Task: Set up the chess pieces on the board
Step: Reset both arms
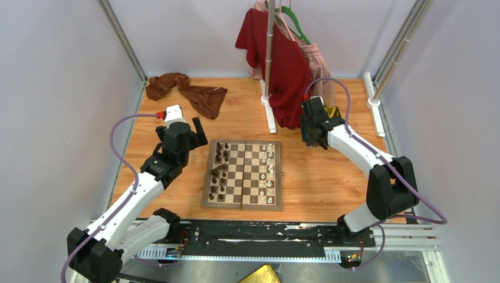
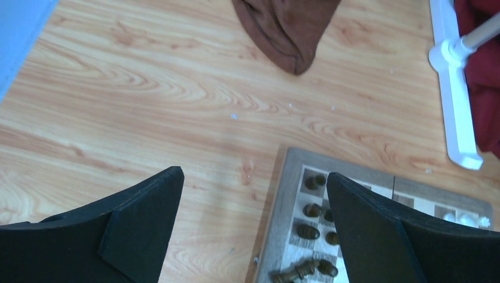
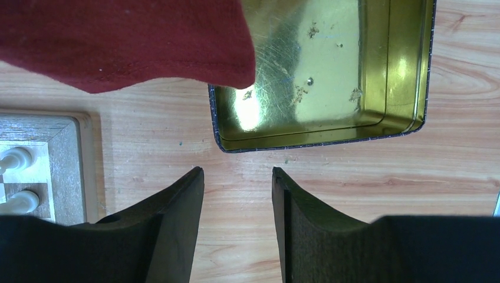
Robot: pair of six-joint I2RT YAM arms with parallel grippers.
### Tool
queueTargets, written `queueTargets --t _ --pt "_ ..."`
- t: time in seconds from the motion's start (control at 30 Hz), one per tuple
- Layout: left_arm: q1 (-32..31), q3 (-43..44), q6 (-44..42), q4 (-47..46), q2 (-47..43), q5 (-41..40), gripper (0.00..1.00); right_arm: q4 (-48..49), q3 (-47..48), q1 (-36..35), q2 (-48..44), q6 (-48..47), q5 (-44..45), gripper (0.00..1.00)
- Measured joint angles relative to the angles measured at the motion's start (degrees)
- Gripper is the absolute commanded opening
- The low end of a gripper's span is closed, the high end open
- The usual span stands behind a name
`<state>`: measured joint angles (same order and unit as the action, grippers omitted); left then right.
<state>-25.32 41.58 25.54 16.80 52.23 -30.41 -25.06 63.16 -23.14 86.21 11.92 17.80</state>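
The board [image 1: 242, 175] lies in the middle of the table. Dark brown chess pieces [image 1: 221, 171] stand on its left columns, and one lies tipped over [image 2: 295, 272]. Cream-white pieces [image 1: 268, 174] stand on its right columns. My left gripper [image 1: 199, 134] is open and empty, just off the board's far left corner [image 2: 292, 194]. In the left wrist view its fingers [image 2: 141, 224] are spread wide. My right gripper [image 1: 314, 142] is open and empty over bare table right of the board. In the right wrist view [image 3: 237, 172] the board's corner [image 3: 65, 147] and two white pieces [image 3: 15, 158] show at left.
A gold metal tray [image 3: 330, 71] lies just beyond the right gripper, partly under a hanging red garment [image 3: 118, 41]. A clothes rack with a white base [image 1: 269, 106] stands behind the board. A brown cloth [image 1: 188, 91] lies at the back left.
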Motion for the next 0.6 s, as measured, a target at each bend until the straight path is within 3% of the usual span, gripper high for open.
queueTargets --t 0.23,0.6 --pt "1.01 -0.11 -2.51 -4.37 -0.35 -4.02 1.0 -1.03 1.7 0.31 -0.02 -0.09 -1.57 0.56" --pt "1.62 5.22 -3.96 -7.58 8.0 -5.62 1.0 -2.16 4.57 0.59 -2.51 -0.81 2.95 0.6"
